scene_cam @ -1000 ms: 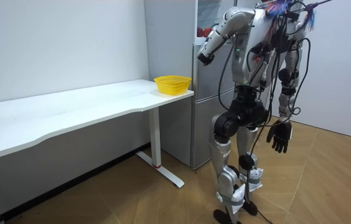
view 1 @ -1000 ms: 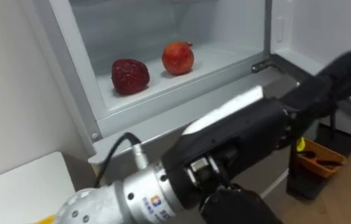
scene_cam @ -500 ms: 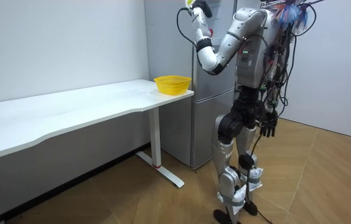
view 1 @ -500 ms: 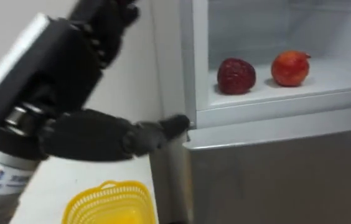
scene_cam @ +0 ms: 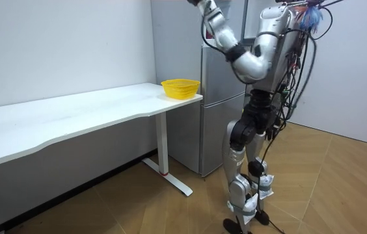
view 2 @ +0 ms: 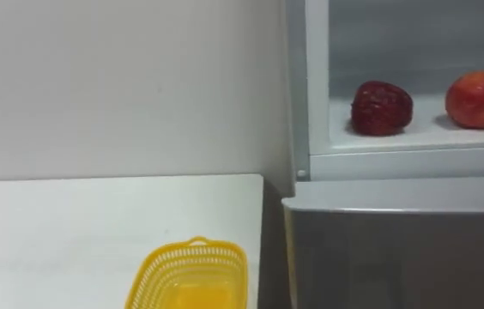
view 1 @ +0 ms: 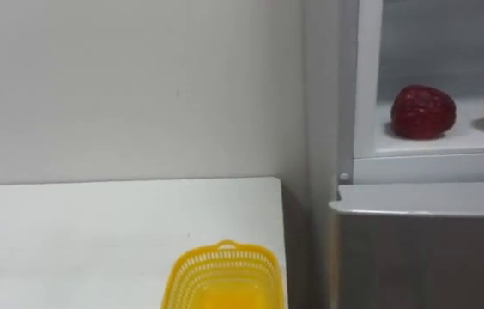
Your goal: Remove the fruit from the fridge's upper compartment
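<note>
Raised higher than half a second ago, my left robot hand sits at the room view's top edge, up by the upper fridge; I cannot tell how open it is or what it holds. On the fridge shelf a dark red fruit rests near the left edge, an orange-red fruit to its right, apart. Both seem to lie below that hand; the dark one looks nearer.
</note>
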Motion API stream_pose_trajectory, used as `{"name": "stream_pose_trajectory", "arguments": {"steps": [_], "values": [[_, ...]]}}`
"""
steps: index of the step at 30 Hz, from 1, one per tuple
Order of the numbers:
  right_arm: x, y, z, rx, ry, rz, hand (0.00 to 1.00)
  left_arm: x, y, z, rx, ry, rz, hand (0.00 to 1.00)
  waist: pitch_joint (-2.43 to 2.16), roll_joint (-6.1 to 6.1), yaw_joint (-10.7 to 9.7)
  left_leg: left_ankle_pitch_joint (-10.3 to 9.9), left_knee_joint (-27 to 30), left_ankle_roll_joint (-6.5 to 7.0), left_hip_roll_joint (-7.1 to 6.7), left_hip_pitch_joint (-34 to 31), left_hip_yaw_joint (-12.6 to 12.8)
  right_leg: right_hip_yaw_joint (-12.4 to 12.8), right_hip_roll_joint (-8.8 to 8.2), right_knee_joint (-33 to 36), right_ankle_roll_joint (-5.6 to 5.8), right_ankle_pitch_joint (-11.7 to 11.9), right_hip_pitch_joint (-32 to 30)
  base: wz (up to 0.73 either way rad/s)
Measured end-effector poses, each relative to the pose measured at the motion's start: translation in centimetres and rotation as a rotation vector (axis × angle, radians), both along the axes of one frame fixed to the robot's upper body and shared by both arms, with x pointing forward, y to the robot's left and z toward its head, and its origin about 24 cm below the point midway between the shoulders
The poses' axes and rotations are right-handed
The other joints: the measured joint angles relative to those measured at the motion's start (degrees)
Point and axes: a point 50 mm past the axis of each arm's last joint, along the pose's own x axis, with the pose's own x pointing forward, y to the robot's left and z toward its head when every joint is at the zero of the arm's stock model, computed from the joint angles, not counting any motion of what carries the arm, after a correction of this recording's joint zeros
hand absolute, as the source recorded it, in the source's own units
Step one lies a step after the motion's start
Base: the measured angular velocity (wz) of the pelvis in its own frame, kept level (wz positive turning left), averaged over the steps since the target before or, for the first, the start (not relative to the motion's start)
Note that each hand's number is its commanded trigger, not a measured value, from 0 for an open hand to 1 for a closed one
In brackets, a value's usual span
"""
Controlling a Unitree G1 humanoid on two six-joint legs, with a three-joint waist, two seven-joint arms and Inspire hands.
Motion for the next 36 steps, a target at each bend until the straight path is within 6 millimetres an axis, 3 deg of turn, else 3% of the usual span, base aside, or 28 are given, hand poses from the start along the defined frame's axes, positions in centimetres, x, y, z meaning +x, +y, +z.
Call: {"name": "stream_pose_trajectory", "arguments": {"steps": [4, 8, 10, 11, 13, 14, 16, 19, 21, 22, 25, 28, 32, 36], "values": [[-0.2, -0.1, 0.1, -0.008, 0.001, -0.001, 0.00, -2.6, 3.3, -4.7, -0.241, 0.091, 0.221, 0.00, -0.05, -0.43, 1.23, 0.06, 0.91, 0.11, -0.43, -1.32, -2.03, -1.75, -0.57, 0.04, 0.33, -0.26, -0.07, 0.27], [-0.2, -0.3, 0.2, -0.018, 0.006, -0.003, 0.00, -5.1, 5.9, -9.6, -0.494, 0.150, 0.401, 0.00, -0.06, -0.62, 2.15, 0.16, 0.78, 0.28, -1.14, -1.21, -2.86, -1.82, -0.93, 0.76, 0.64, -0.88, -0.26, 0.12], [0.1, -0.2, 0.1, -0.015, 0.014, 0.012, 0.00, -7.0, 6.9, -14.1, -0.647, 0.276, 0.521, 0.00, -0.19, -0.86, 2.72, 0.13, 0.66, 0.33, -1.04, -1.36, -2.89, -1.79, -1.03, 1.19, 0.65, -1.01, -0.66, -0.03], [0.2, -0.2, 0.1, -0.012, 0.015, 0.018, 0.00, -7.4, 6.8, -15.4, -0.685, 0.313, 0.546, 0.00, -0.24, -1.00, 2.68, 0.12, 0.72, 0.35, -1.02, -1.58, -3.00, -1.92, -1.12, 1.41, 0.64, -1.06, -0.90, 0.04], [0.5, -0.1, 0.1, -0.007, 0.015, 0.029, 0.00, -9.1, 5.8, -21.0, -0.842, 0.525, 0.611, 0.00, -0.23, -1.63, 2.37, 0.18, 0.73, 0.45, -1.22, -1.74, -3.44, -3.12, -1.52, 1.99, 0.69, -1.30, -1.02, 0.10], [0.5, -0.1, 0.1, -0.007, 0.016, 0.030, 0.00, -9.5, 5.3, -22.4, -0.883, 0.584, 0.617, 0.00, -0.23, -1.78, 2.31, 0.17, 0.73, 0.46, -1.23, -1.74, -3.46, -3.17, -1.54, 1.97, 0.70, -1.29, -0.99, 0.06], [0.7, 0.4, -0.1, 0.011, 0.021, 0.032, 0.00, -10.9, 2.9, -26.9, -1.058, 0.745, 0.614, 0.00, -0.30, -2.62, 2.15, 0.15, 0.78, 0.49, -1.27, -1.78, -3.79, -3.26, -1.51, 1.81, 0.70, -1.28, -0.71, 0.07], [0.7, 0.6, -0.2, 0.016, 0.022, 0.029, 0.00, -13.7, -0.1, -31.1, -1.169, 1.000, 0.604, 0.00, -0.38, -3.17, 1.67, -0.06, 0.58, 0.62, -1.20, -1.54, -3.84, -3.23, -1.42, 1.70, 0.70, -1.29, -0.12, 0.01], [0.6, 0.8, -0.2, 0.017, 0.028, 0.025, 0.00, -15.5, -1.8, -32.9, -1.227, 1.124, 0.595, 0.00, -0.39, -3.14, 1.06, -0.11, 0.46, 0.68, -1.21, -1.18, -3.85, -3.22, -1.42, 1.55, 0.73, -1.28, 0.18, -0.02], [0.4, 0.9, -0.3, 0.022, 0.032, 0.023, 0.00, -16.8, -2.7, -33.7, -1.269, 1.186, 0.598, 0.00, -0.08, -3.60, 0.87, -0.10, 0.13, 0.69, -1.17, -0.68, -3.62, -2.99, -1.42, 1.52, 0.73, -1.27, 0.47, -0.05], [0.0, 1.2, -0.4, 0.032, 0.043, 0.019, 0.00, -19.6, -4.4, -34.8, -1.350, 1.329, 0.603, 0.00, -0.23, -3.32, -0.08, -0.13, 0.01, 0.72, -1.10, -0.29, -3.38, -3.02, -1.37, 0.97, 0.75, -1.27, 1.06, -0.02], [0.1, 1.4, -0.4, 0.053, 0.061, 0.016, 0.00, -20.7, -5.6, -35.3, -1.344, 1.482, 0.552, 0.00, -0.22, -3.32, -1.22, -0.12, -0.10, 0.70, -0.98, -0.11, -2.97, -2.84, -1.29, 0.91, 0.73, -1.25, 1.11, -0.01], [0.0, 1.7, -0.6, 0.068, 0.079, 0.025, 0.00, -20.2, -6.3, -35.9, -1.309, 1.612, 0.462, 0.00, -0.16, -3.39, -2.34, -0.10, -0.62, 0.68, -0.76, 0.68, -2.23, -2.13, -1.13, 0.86, 0.72, -1.26, 1.60, -0.06], [0.5, 1.9, -0.7, 0.082, 0.073, 0.032, 0.00, -18.0, -6.7, -36.5, -1.278, 1.660, 0.314, 0.00, -0.05, -3.71, -4.15, -0.10, -1.13, 0.67, -0.43, 1.36, -0.92, -0.93, -0.91, 0.90, 0.68, -1.23, 1.71, -0.15]]}}
